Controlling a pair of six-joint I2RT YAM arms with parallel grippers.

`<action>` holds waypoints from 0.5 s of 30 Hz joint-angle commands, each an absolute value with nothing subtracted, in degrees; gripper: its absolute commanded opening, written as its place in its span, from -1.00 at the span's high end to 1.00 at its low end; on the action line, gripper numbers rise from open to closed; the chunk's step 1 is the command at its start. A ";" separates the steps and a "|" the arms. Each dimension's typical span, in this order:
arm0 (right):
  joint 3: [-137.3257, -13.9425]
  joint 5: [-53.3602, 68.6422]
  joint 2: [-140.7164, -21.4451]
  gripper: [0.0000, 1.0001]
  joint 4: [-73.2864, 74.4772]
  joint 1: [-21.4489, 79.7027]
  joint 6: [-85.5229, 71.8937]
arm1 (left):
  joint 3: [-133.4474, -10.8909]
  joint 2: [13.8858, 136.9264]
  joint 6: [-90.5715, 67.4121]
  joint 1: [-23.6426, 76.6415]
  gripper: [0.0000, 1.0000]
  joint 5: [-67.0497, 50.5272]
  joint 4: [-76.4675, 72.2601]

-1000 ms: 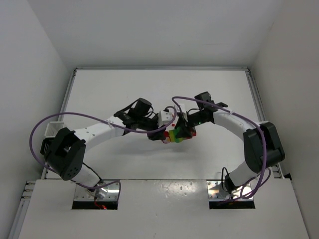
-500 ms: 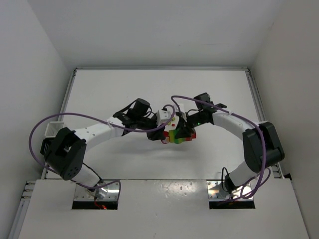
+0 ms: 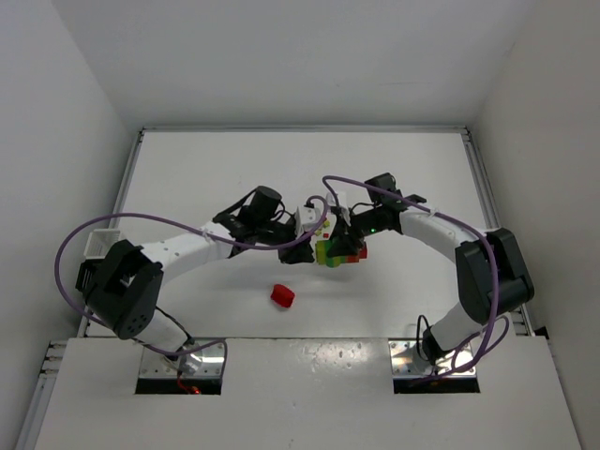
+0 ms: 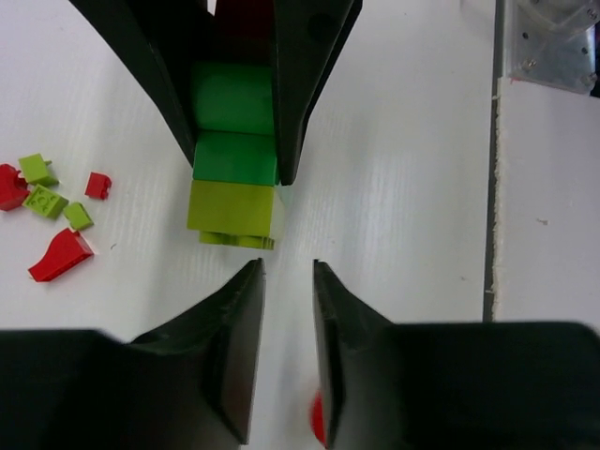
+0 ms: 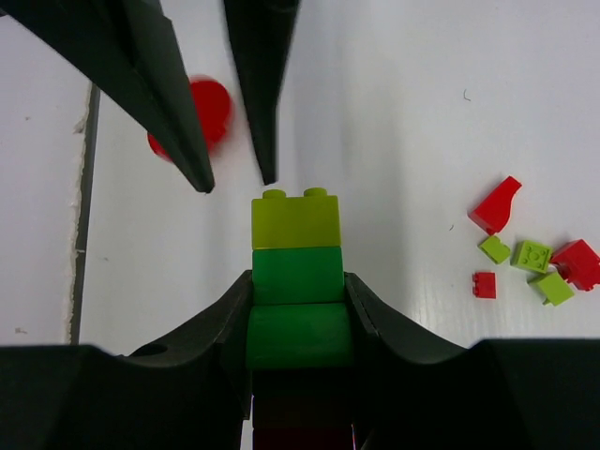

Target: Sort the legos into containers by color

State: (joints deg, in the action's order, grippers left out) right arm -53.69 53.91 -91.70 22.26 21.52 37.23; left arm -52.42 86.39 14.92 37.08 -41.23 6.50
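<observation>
Two robot arms meet mid-counter over a sorting job. The right claw is clamped on a multicoloured stack of plastic lego bricks: one lime yellow-green brick at the free end, two dark green behind it and one dark red deep between the fingers. The left claw faces the stack's lime end, just short of it, its fingers slightly apart with nothing between them.

One round red lego piece lies alone on the white counter, nearer the arm bases. Six small loose pieces sit in a cluster beside the claws, three red and three lime.

One small white open-topped bin stands at the counter's left edge, well apart from the bricks. Bare surface runs from the claws to the far rail and to both side walls.
</observation>
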 commanded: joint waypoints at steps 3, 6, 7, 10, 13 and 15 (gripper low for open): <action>-54.15 54.06 -90.09 1.00 19.86 20.74 37.00 | -49.40 83.42 15.56 35.16 0.04 -39.75 5.97; -52.57 52.04 -88.34 1.00 19.86 19.61 36.48 | -46.16 80.78 14.06 35.16 -0.31 -36.74 8.08; -51.60 51.51 -87.81 1.00 19.34 19.60 35.43 | -45.36 80.08 14.06 35.16 -0.39 -35.09 9.91; -49.31 50.98 -85.87 1.00 16.79 18.46 30.95 | -42.90 77.35 17.21 35.16 -0.45 -33.57 15.70; -47.21 50.98 -84.21 1.00 16.26 17.05 29.27 | -39.65 72.62 25.47 34.63 -0.47 -32.26 20.89; -46.32 50.98 -83.50 1.00 16.26 16.44 29.27 | -38.50 70.41 30.55 34.63 -0.47 -32.26 23.28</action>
State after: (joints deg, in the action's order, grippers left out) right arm -47.05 49.67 -86.17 19.18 17.19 31.40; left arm -39.72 74.65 21.39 35.40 -33.15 17.39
